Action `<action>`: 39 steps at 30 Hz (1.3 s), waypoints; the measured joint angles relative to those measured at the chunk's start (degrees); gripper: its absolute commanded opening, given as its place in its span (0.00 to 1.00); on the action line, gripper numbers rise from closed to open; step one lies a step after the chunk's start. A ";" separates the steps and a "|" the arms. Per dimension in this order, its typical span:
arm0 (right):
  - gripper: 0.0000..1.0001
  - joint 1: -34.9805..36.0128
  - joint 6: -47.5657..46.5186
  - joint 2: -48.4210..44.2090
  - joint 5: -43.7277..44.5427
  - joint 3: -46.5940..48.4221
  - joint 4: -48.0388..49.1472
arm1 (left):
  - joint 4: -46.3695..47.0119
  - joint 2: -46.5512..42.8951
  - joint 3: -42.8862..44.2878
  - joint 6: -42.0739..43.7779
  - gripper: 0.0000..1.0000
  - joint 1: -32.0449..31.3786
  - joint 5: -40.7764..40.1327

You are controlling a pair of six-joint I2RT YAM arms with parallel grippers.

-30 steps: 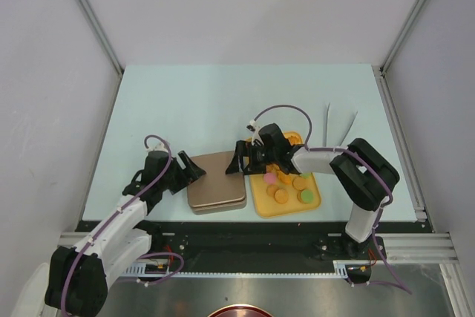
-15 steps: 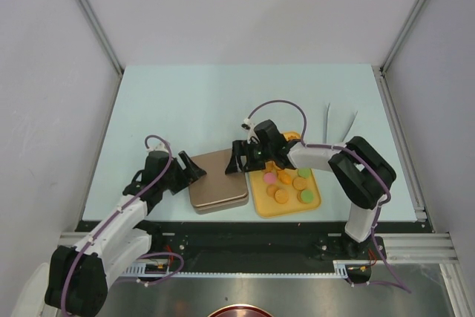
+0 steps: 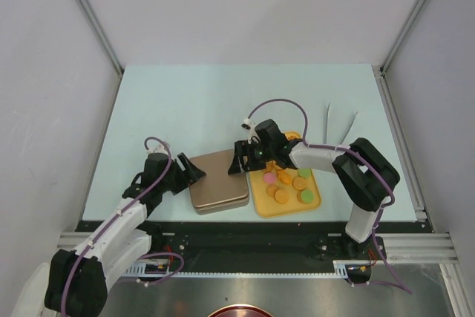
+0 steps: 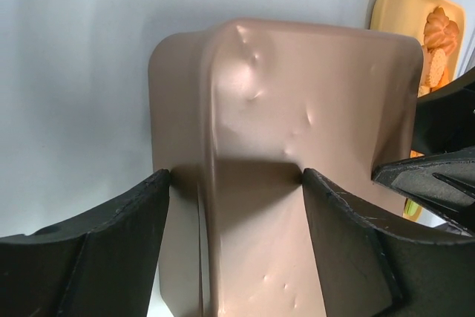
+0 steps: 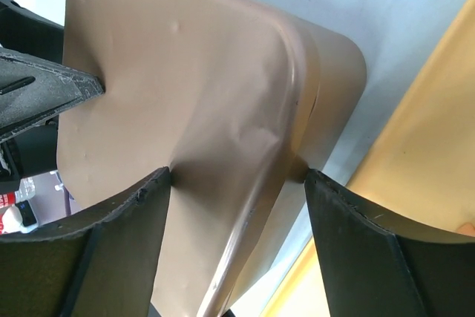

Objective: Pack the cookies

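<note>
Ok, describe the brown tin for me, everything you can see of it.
The brown tin is a rounded-square box with a matte, metallic-looking sheen and several small dents in its top. It looks closed and lies flat on the pale table, just left of the yellow tray; whether the two touch is unclear. The left gripper straddles its left side and the right gripper its right side, fingers spread at its edges; firm contact can't be confirmed.
</note>
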 measured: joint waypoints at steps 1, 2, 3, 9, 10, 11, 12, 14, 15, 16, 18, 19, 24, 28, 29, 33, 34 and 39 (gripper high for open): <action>0.82 -0.02 -0.02 -0.04 0.00 0.00 0.00 | -0.02 -0.04 0.00 0.02 0.77 0.00 -0.07; 0.85 -0.07 -0.04 -0.07 -0.02 0.00 0.00 | -0.02 -0.04 0.00 0.02 0.79 0.00 -0.09; 0.87 -0.07 -0.04 -0.09 -0.04 0.00 0.00 | -0.02 -0.07 0.00 0.02 0.80 0.00 -0.13; 0.95 0.00 -0.48 -0.24 -0.20 -0.28 -0.33 | -0.15 -0.02 0.17 0.02 0.83 0.00 0.33; 0.96 -0.02 -0.48 -0.42 -0.31 -0.28 -0.63 | -0.28 0.02 0.33 0.04 0.84 0.00 0.35; 0.96 -0.13 -0.50 -0.61 -0.35 -0.28 -1.03 | -0.61 0.04 0.61 0.04 0.84 -0.02 0.37; 0.96 -0.22 -0.52 -0.81 -0.35 -0.26 -1.38 | -0.87 0.04 0.92 0.04 0.85 -0.07 0.37; 0.97 -0.44 -0.70 -1.27 -0.37 -0.09 -2.29 | -1.33 0.07 1.64 0.07 0.86 -0.07 0.37; 0.98 -0.63 -0.79 -1.49 -0.37 0.15 -2.95 | -1.49 0.07 2.03 0.07 0.87 -0.07 0.35; 0.98 -0.79 -0.92 -1.62 -0.35 0.37 -3.39 | -1.51 0.07 2.27 0.07 0.88 -0.07 0.35; 0.99 -1.40 -1.42 -1.95 -0.31 1.27 -4.92 | -1.81 0.07 2.80 0.09 0.91 -0.07 0.33; 1.00 -1.81 -1.64 -2.16 -0.28 1.81 -5.64 | -2.10 0.13 3.15 0.07 0.91 -0.07 0.31; 1.00 -4.35 -3.02 -3.69 0.09 6.32 -9.77 | -2.99 0.72 4.72 0.11 0.93 0.11 0.20; 1.00 -6.51 -4.13 -5.64 0.72 10.25 -11.87 | -3.41 1.33 5.55 0.13 0.94 0.57 0.13; 1.00 -6.88 -4.35 -6.12 1.27 10.69 -12.09 | -3.56 1.46 5.57 0.13 0.95 0.63 0.07; 1.00 -6.45 -5.66 -8.07 5.14 10.93 -14.32 | -5.05 1.81 5.62 0.24 0.97 1.33 -1.22; 1.00 -6.12 -6.05 -8.76 6.64 10.93 -15.43 | -5.51 1.81 5.64 0.37 0.97 1.73 -1.49; 1.00 -5.62 -6.21 -12.35 13.07 10.93 -18.56 | -7.19 2.36 6.16 0.63 0.98 4.37 -2.86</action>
